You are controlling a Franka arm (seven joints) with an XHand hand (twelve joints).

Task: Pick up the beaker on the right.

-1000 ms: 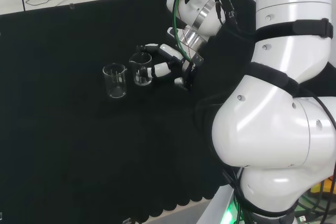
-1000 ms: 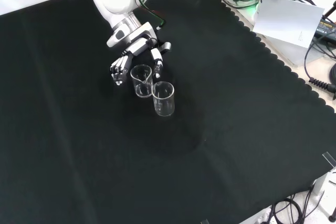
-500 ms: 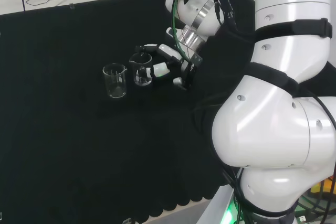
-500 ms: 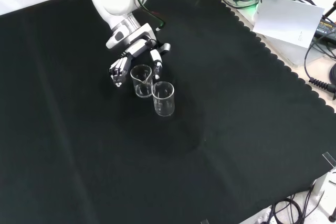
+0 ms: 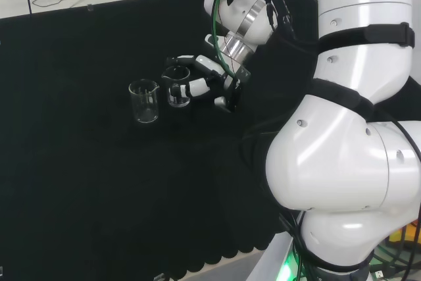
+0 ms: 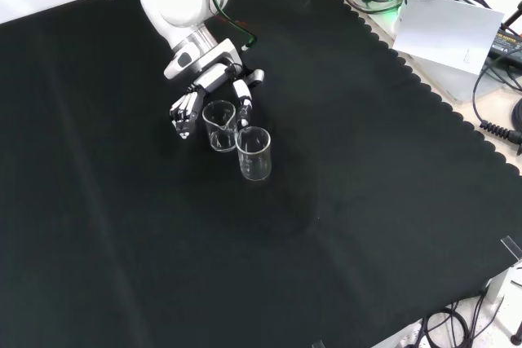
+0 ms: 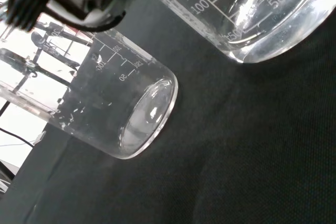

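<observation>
Two clear glass beakers stand upright on the black cloth. In the head view the right beaker [image 5: 176, 87] sits between the fingers [image 5: 183, 60] and thumb [image 5: 195, 86] of the hand [image 5: 212, 78]. The left beaker [image 5: 145, 101] stands free beside it. In the front view the hand [image 6: 210, 85] comes from the top, with fingers [image 6: 183, 110] on one side of the nearer beaker [image 6: 219, 125] and the thumb [image 6: 244, 101] on the other. The second beaker [image 6: 254, 153] stands just below. The fingers are relaxed and bracket the glass; I cannot tell whether they touch it. The wrist view has both beakers [image 7: 252, 14] [image 7: 118, 111] close up.
The arm's white links [image 5: 348, 136] rise at the head view's right. Black cloth [image 6: 326, 218] spreads wide around the beakers. Cables, a paper sheet [image 6: 449, 30] and other gear lie beyond the cloth's scalloped edge at the front view's upper right.
The hand has crept a little farther around the right beaker, fingers and thumb now closer to its sides. Both beakers stand where they were.
</observation>
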